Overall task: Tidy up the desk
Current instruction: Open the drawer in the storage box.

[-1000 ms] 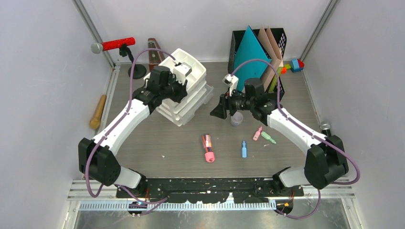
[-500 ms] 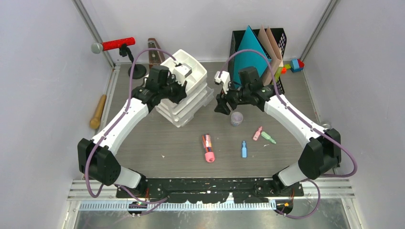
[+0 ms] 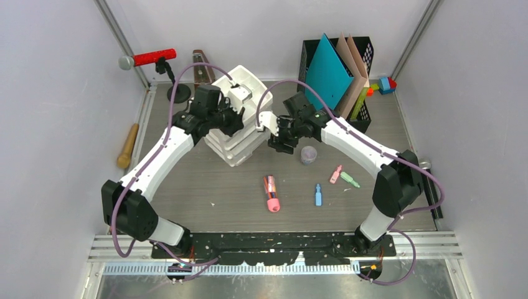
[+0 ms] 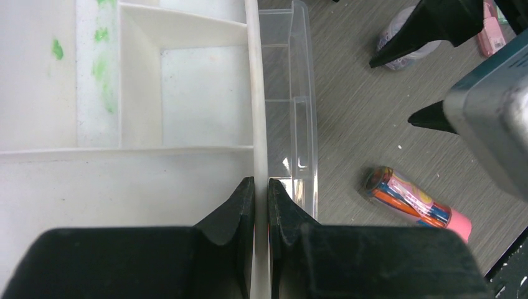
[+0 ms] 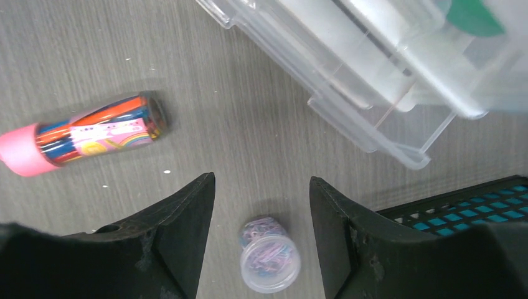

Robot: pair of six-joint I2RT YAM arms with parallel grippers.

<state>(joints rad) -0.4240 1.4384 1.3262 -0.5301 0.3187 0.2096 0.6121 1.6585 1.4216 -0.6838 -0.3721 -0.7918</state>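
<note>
Desk surface (image 3: 218, 187) spreads beneath both your grippers. Your left gripper (image 4: 261, 184) is pinched narrow on the rim of the white tray stack (image 4: 187, 93). Your right gripper (image 5: 261, 179) hangs with jaws wide and holds nothing. A small clip jar (image 5: 269, 263) sits close by it, and a pink-capped marker tube (image 5: 93, 134) lies a little farther off.

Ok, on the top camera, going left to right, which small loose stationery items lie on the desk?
Pink-capped pen tube → jar of clips → blue marker → pink marker → green marker.
</note>
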